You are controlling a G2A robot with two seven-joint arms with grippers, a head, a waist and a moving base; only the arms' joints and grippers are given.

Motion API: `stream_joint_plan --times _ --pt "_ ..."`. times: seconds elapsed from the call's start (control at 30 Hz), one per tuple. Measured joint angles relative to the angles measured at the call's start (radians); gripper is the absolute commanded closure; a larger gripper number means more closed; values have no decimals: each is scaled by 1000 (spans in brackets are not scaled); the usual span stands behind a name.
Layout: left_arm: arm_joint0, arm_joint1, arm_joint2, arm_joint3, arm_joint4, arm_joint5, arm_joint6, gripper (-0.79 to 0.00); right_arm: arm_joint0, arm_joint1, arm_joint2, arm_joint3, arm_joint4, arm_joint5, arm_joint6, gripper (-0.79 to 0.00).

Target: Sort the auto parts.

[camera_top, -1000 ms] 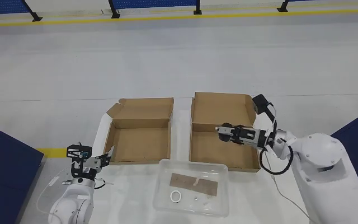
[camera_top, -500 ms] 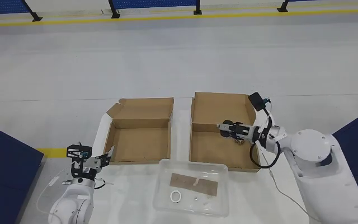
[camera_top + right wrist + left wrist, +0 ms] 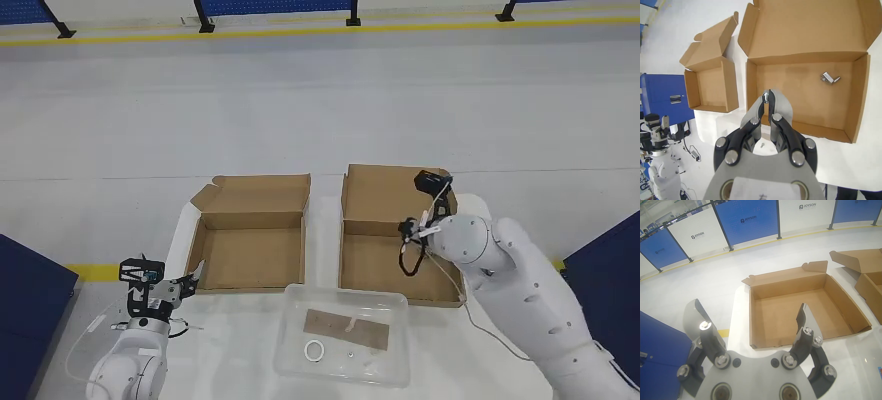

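Closest to the robot, the clear tray [image 3: 300, 310] is sitting at the worktop's [image 3: 240, 330] front edge, holding a cardboard strip [image 3: 345, 328], a white ring [image 3: 314, 349] and some specks too small to identify. These flat, light pieces are likely going to be awkward to pinch, and a hard descent risks shoving the tray.

At the front left corner, the left end effector [image 3: 749, 304] is hanging spread wide with nothing in it, just short of the left box [image 3: 846, 306]. It is well apart from the other arm, so a clash looks unlikely for now.

The right end effector [image 3: 767, 93] is nearly closed and is pinching a small screw [image 3: 766, 98] at its very fingertips, above the right box [image 3: 806, 102]. That is where you are running the main risk. The grip is catching only a short stretch of the screw, so a jolt could be twisting it loose before you mean to let go. If you are releasing from this height, the screw may bounce or roll and clear the low walls. Lowering first would help.

Farther in, a metal bracket [image 3: 829, 78] is lying on that box's floor. You are assuming the screw belongs with it, and a mistake there spoils the sort.
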Motion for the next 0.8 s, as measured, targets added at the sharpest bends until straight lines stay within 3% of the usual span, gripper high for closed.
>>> stream_joint_plan --times 0.5,0.8 --pt "0 0 0 0 0 0 0 -785 0 -2 -20 31 -15 -10 2 0" --pt "0 0 0 0 0 0 0 -785 66 -32 -116 211 -64 40 -30 0"
